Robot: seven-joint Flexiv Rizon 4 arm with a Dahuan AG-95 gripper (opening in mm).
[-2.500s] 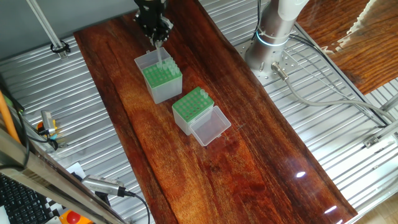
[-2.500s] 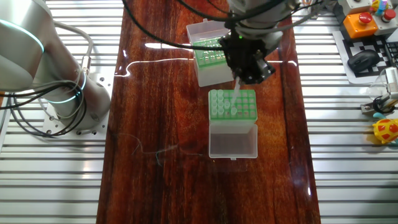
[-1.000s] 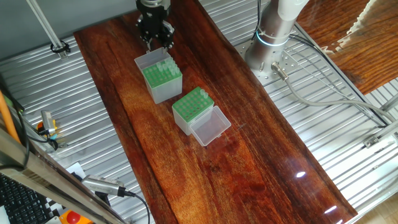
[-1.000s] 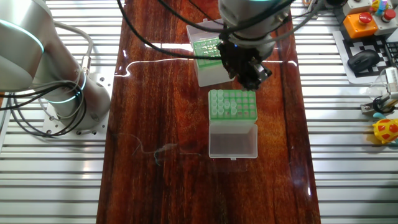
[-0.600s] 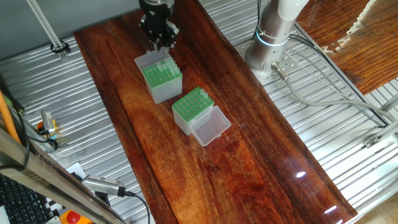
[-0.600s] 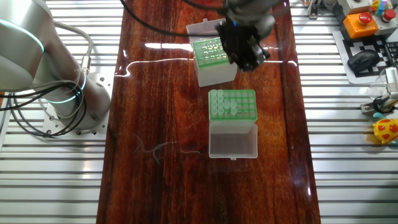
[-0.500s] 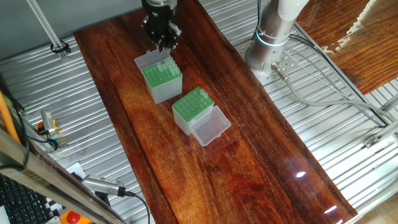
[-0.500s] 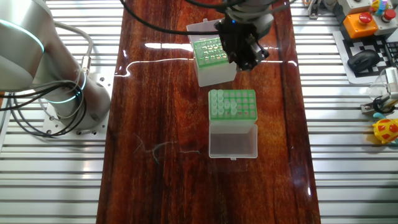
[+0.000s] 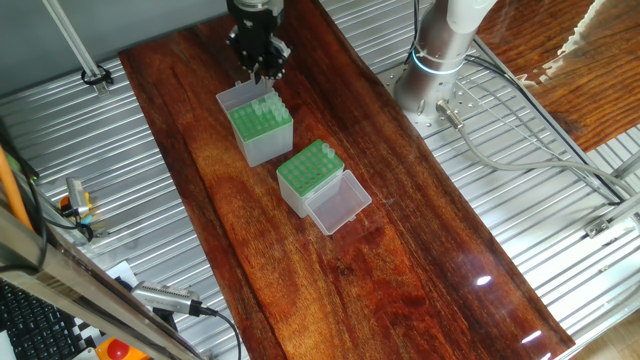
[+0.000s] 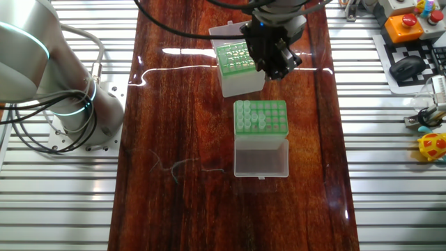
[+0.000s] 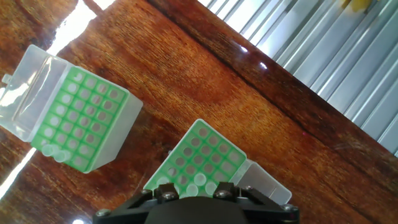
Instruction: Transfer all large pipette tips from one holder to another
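Note:
Two green-topped boxes stand on the wooden board. The grey-sided holder point(image 9: 262, 128) point(image 10: 260, 117) point(image 11: 196, 155), its whitish lid point(image 9: 238, 97) folded back, carries several large pipette tips point(image 10: 252, 118) point(image 11: 196, 182). The whitish holder point(image 9: 308, 172) point(image 10: 240, 66) point(image 11: 81, 118) has a clear tray-like lid point(image 9: 340, 205) and two tips point(image 11: 53, 152) at one corner. My gripper point(image 9: 260, 70) point(image 10: 276, 68) hangs above the boxes, apart from both. It looks open, and no tip shows under it. In the hand view only the black housing point(image 11: 193, 208) shows; the fingers are hidden.
The arm's base point(image 9: 440, 50) point(image 10: 63, 84) stands on the slatted metal bench beside the board, with cables point(image 9: 520, 150) trailing from it. An orange button box point(image 10: 404, 24) and a yellow toy point(image 10: 435, 146) lie off the board's far side.
2.5 s ago a tip hung under the gripper over the grey-sided holder. The gripper has since drifted without it toward the whitish holder. It has barely moved in the last half second.

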